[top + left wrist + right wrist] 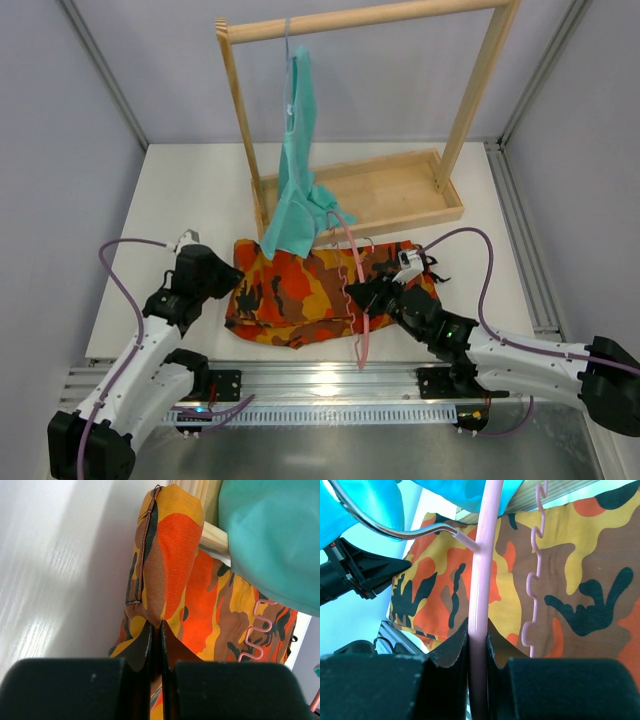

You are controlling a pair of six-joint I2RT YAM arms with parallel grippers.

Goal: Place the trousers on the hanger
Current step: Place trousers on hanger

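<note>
The left hand (156, 632) pinches crosswise trousers (295, 290), right hand (478, 635) the hanger (364, 335), hook (380, 528) pointing away.

A white surface (180, 190) is seen, bordered along its near edge by a metal rail (330, 378). On the rear half a shallow wooden tray base (400, 195), from which a rack's uprights rise, is set with its long side running roughly left to right. Just in front of it the trousers (300, 290) are spread in a broad folded patch near the front edge, their rear edge close against the tray. The hanger (357, 275) is held above the right part of the trousers, its long arm carried out past the near edge over the rail. The hem of a teal garment (295, 215) appears to be resting on the rear edge of the trousers, though contact cannot be confirmed.
</note>
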